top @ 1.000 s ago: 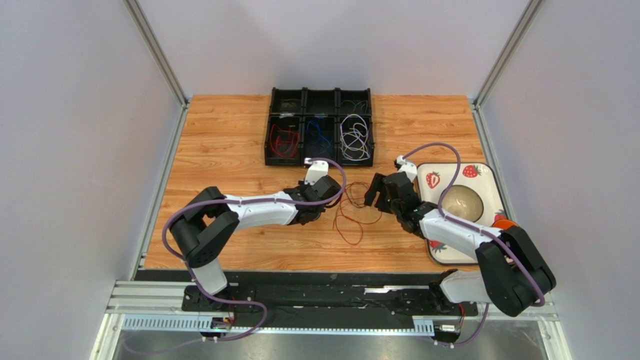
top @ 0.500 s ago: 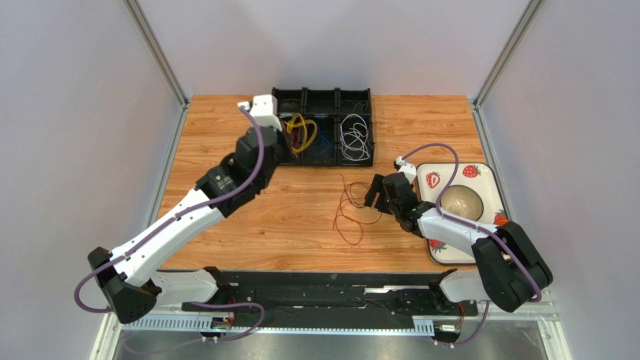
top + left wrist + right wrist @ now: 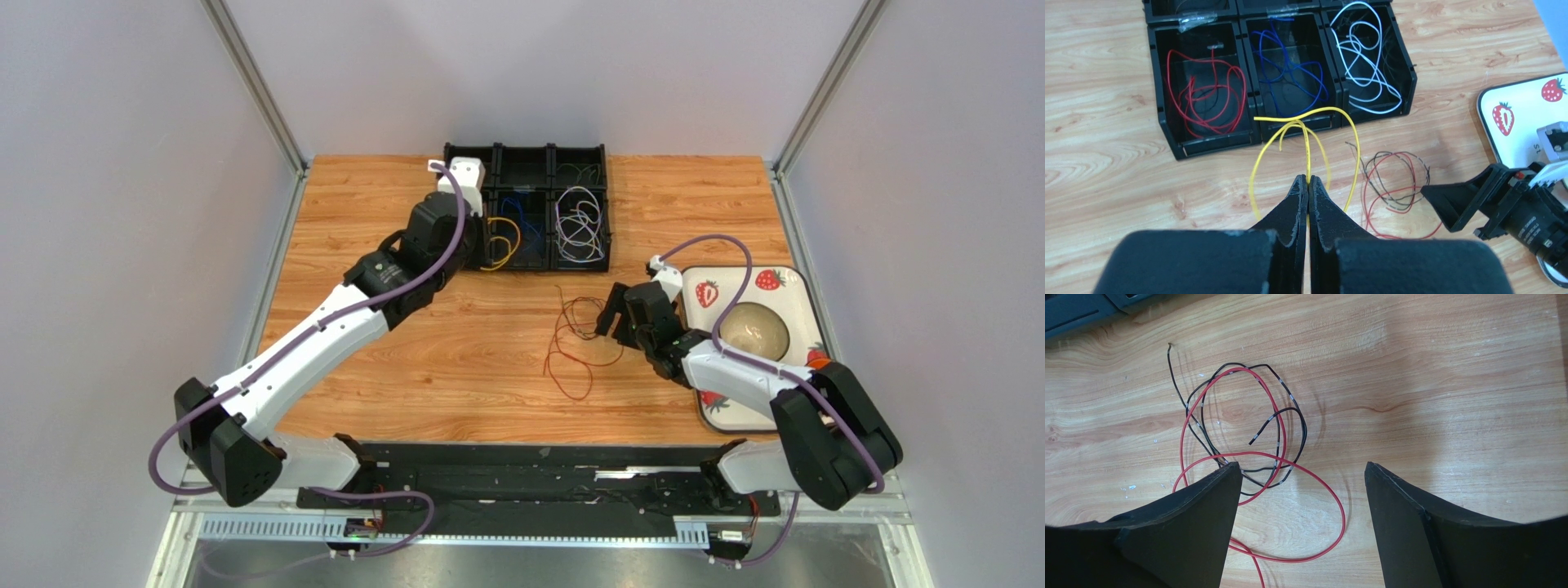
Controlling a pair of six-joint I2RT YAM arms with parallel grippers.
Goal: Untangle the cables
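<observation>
Left end effector [image 3: 1308, 181] clamps the evidently light, limp yellow cable [image 3: 1352, 141] mid-loop, a sound hold; right end effector [image 3: 1301, 467] gapes empty above the red cable [image 3: 1333, 502].

Your left arm [image 3: 313, 343] and right arm [image 3: 736, 374] wore white shells along their links, with black housings at the joints farthest behind the jaws; a thick lilac hose [image 3: 461, 221] ran along the left arm, and a second lilac hose [image 3: 714, 238] arched off the right one; just behind the left jaws sat a white block [image 3: 464, 168]; your left gripper [image 3: 1308, 182] had matte black fingers [image 3: 1295, 202] tapering to thin tips, their rear edges flecked pale; your right gripper [image 3: 1301, 468] had broad black wedge fingers [image 3: 1189, 520].
</observation>
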